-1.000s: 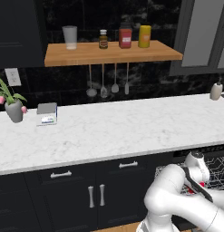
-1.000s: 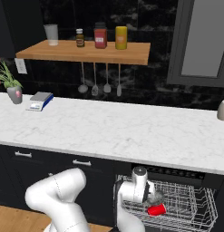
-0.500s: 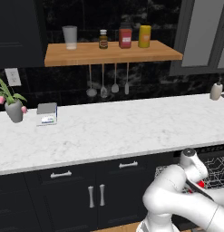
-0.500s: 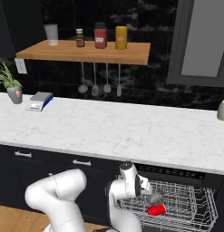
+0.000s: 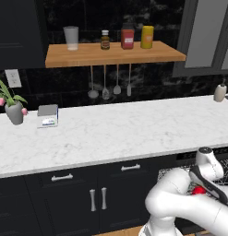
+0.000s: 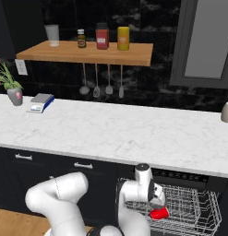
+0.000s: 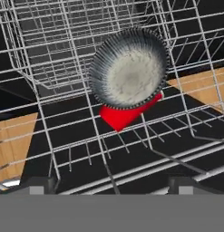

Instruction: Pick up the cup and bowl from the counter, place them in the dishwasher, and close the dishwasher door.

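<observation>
A grey ribbed bowl (image 7: 130, 69) with a pale inside lies in the dishwasher's wire rack (image 7: 50, 50), resting over a red cup (image 7: 120, 115). My gripper (image 7: 112, 183) hovers open just in front of them, its dark fingertips (image 7: 38, 183) wide apart with nothing between. From the right base view the hand (image 6: 150, 186) hangs over the rack (image 6: 194, 207) beside the red cup (image 6: 159, 213), under the dishwasher's control strip (image 6: 180, 175). The left base view shows the cup (image 5: 198, 190) behind my wrist. The marble counter (image 5: 111, 133) is bare of dishes. The dishwasher door is hidden below the rack.
A potted plant (image 5: 14, 108) and a small scale (image 5: 47, 115) stand at the counter's left, a white bottle (image 5: 219, 92) at its right. The wooden shelf (image 5: 111, 53) carries a glass and jars, with utensils hanging under it. Navy cabinets (image 5: 87, 198) flank the dishwasher.
My hand has lifted a little and drawn back from the rack. The bowl and the red cup stay in the rack.
</observation>
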Robot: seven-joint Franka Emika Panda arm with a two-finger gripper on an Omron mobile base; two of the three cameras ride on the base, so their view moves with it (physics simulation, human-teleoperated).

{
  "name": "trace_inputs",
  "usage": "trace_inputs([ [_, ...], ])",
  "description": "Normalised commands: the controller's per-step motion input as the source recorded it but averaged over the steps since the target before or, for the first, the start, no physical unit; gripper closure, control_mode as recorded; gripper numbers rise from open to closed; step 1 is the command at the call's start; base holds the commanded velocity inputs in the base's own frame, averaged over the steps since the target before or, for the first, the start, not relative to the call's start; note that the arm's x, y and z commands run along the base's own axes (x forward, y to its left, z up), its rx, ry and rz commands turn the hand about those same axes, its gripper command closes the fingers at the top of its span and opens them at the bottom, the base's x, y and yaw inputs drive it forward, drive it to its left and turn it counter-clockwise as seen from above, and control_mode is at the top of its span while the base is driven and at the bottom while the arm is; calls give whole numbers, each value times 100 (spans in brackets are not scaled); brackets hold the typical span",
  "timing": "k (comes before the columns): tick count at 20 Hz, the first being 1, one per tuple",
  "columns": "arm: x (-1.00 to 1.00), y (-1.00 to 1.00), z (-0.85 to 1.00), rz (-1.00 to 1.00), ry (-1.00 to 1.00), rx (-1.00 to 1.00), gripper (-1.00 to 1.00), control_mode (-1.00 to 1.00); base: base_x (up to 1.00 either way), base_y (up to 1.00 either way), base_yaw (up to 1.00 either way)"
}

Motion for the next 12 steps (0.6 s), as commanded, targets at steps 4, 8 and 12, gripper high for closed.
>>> trace_inputs([
  [4, -87, -28, -12, 17, 1, 1, -100, -100, 0, 0, 0],
  [8, -90, -35, -47, 16, -7, 2, -100, -100, 0, 0, 0],
  [12, -37, -19, -58, 12, -2, 11, -100, -100, 0, 0, 0],
])
